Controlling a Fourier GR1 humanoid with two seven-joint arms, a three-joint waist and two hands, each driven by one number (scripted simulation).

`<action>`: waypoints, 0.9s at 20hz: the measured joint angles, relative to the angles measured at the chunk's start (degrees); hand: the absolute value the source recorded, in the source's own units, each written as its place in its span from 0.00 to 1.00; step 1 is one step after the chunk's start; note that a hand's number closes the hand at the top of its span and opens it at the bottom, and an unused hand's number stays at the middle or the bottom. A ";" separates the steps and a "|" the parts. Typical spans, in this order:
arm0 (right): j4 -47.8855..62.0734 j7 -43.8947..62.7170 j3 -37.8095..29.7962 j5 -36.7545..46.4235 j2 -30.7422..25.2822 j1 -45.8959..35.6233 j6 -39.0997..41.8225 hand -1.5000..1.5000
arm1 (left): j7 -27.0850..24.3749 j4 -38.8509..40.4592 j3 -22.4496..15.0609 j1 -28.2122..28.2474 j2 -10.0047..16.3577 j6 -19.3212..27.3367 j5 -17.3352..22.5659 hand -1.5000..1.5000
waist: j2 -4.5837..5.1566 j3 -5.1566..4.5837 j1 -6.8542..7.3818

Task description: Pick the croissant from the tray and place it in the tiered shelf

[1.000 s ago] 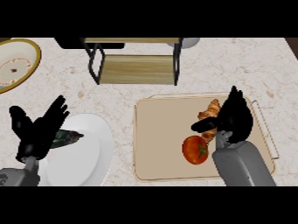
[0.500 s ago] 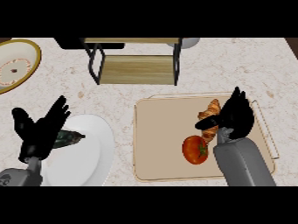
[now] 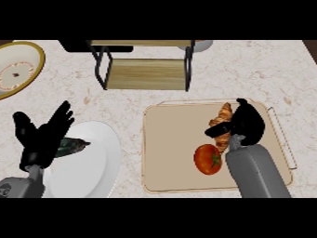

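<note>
**Head view: right hand wrapping around the croissant on the tray**

Head view is showing the right hand (image 3: 247, 123) curling its fingers over the croissant (image 3: 221, 116), with the thumb tucking in against the pastry's near side, so the hand is gripping it and nothing else. The croissant is lying on the tray (image 3: 175, 139), toward its far edge, and I judge it is not yet lifting off. Just behind the wrist, a tomato (image 3: 208, 159) is sitting on the same tray, very near the forearm.

Farther out, the tiered shelf (image 3: 147, 74) is standing at the far side of the desk (image 3: 123, 106), well apart from the tray. The left hand (image 3: 41, 137) is resting open at the view's left, fingers up, beside a white plate (image 3: 100, 163).

Risks, as I am judging them: the grip is covering only the middle of the croissant (both ends are sticking out), so it could be tipping or slipping during the lift. A careless pull could be nudging the tomato, and the shelf's dark uprights could be catching the hand or pastry on the way in.
</note>
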 measured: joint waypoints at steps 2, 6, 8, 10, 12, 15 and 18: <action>0.98 -1.14 0.98 -1.22 -0.28 -0.32 2.69 1.00 | 0.72 -0.19 0.32 -0.16 0.25 -0.20 0.21 0.50 | -0.28 -0.36 0.08; 3.43 -2.67 1.83 -3.62 -0.82 -2.05 2.25 1.00 | 0.81 0.80 0.74 -0.85 -0.77 0.19 -0.79 0.50 | -0.37 -0.52 -0.16; 4.05 -3.33 2.65 -4.07 -1.18 -2.23 1.17 1.00 | 0.99 0.67 1.15 -0.70 -0.75 -0.19 -0.95 0.50 | -0.44 -0.61 -0.27; 4.54 -3.52 3.47 -3.91 -1.18 -2.93 0.59 1.00 | -0.26 -0.25 1.45 0.58 -0.91 -0.94 -0.94 0.50 | -0.40 -0.42 -0.23; 4.19 -3.67 6.82 -4.77 -0.91 -3.10 -1.16 1.00 | 0.04 -0.80 1.34 0.73 -0.98 -1.22 -1.10 0.50 | -0.21 -0.22 0.07; 4.56 -4.23 15.27 -9.46 -0.46 -6.53 -0.92 1.00 | 1.29 -0.75 0.15 -0.99 -1.65 -1.11 -1.73 0.50 | 0.42 -0.04 2.14; 4.38 -6.14 23.08 -15.34 -0.22 -11.31 1.09 1.00 | 1.88 -1.05 -1.26 -2.79 -2.39 -1.95 -1.93 0.50 | 1.14 0.06 5.53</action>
